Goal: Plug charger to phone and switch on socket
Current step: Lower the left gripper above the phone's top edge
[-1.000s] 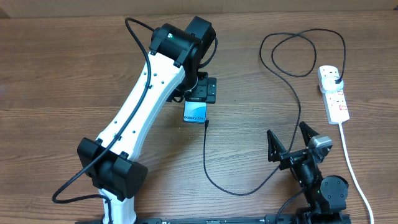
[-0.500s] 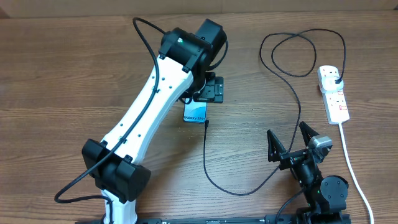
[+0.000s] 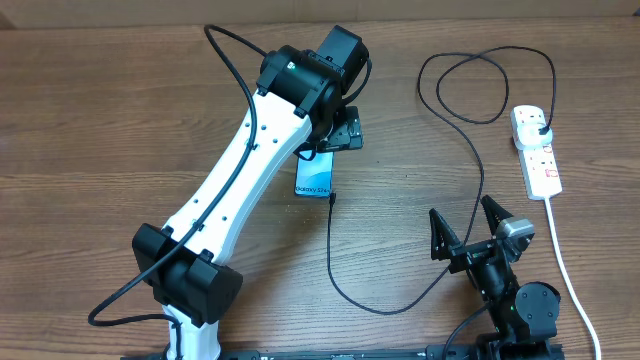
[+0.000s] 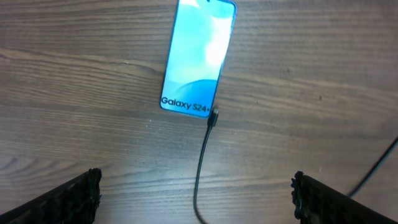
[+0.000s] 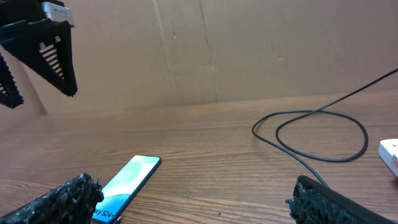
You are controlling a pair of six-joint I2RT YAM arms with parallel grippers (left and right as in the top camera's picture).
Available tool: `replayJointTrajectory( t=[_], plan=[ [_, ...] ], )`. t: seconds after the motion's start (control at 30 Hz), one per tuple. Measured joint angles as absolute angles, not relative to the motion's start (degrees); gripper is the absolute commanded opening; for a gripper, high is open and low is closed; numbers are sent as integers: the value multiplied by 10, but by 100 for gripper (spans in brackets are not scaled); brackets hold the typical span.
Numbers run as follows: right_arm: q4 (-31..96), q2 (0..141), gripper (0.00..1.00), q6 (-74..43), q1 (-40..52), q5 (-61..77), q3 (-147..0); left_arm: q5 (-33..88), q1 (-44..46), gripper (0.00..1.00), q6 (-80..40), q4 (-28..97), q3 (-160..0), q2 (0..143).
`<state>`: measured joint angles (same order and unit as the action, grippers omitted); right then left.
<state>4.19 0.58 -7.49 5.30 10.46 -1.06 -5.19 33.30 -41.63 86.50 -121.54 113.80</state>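
The phone (image 3: 314,177) lies flat, screen up, and shows all but its top end in the left wrist view (image 4: 198,56). The charger cable (image 3: 478,190) loops across the table. Its small tip (image 4: 212,117) rests against the phone's lower edge near a corner; whether it is inserted I cannot tell. The black plug (image 3: 541,126) sits in the white socket strip (image 3: 540,165) at the right. My left gripper (image 4: 196,182) hovers open above the phone's text end, holding nothing, with the cable running between its fingers. By the front edge my right gripper (image 3: 465,222) stands open and holds nothing.
A thick white cord (image 3: 568,270) runs from the strip toward the front right edge. A cardboard wall (image 5: 205,50) stands behind the table. The left gripper's fingers (image 5: 43,50) hang at the upper left of the right wrist view, above the phone (image 5: 127,183).
The left arm's wrist has shifted slightly right and farther back, uncovering a little more of the phone. The right arm, cable and phone have not moved.
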Motion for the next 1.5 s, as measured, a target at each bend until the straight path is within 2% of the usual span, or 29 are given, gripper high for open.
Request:
replayJointTrajectory(
  t=[0.43, 1.17, 1.5],
  plan=[
    [42, 6, 100, -74, 53, 105, -11, -70, 334, 100, -451, 840, -1203, 1145],
    [42, 6, 100, -74, 53, 105, -11, -51, 353, 100, -450, 827, -1200, 1254],
    [42, 6, 100, -75, 53, 105, -11, -31, 344, 100, -365, 796, -1199, 1257]
  ],
)
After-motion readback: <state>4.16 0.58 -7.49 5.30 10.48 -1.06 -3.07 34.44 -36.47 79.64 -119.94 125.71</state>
